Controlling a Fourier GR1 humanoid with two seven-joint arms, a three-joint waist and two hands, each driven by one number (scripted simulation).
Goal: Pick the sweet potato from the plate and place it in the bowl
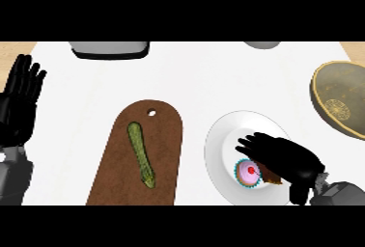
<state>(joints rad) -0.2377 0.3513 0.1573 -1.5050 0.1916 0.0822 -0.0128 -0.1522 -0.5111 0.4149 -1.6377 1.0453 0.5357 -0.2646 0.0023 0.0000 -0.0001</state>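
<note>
On the white plate [227,126], the right hand [285,157] lies palm down with its fingers nearly straight over a brown object, apparently the sweet potato [273,179], of which only a sliver shows beside a pink-iced cupcake [249,173]. To the plate's left a wooden cutting board [121,159] carries a green zucchini, and beyond it the left hand [20,99] rests released, fingers straight. The brown bowl [342,99] sits up and right of the plate, well apart from it.

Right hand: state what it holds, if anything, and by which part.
Cannot be told. The right hand is open over the white plate, hiding what lies under it; only a brown bit shows beside a cupcake.
</note>
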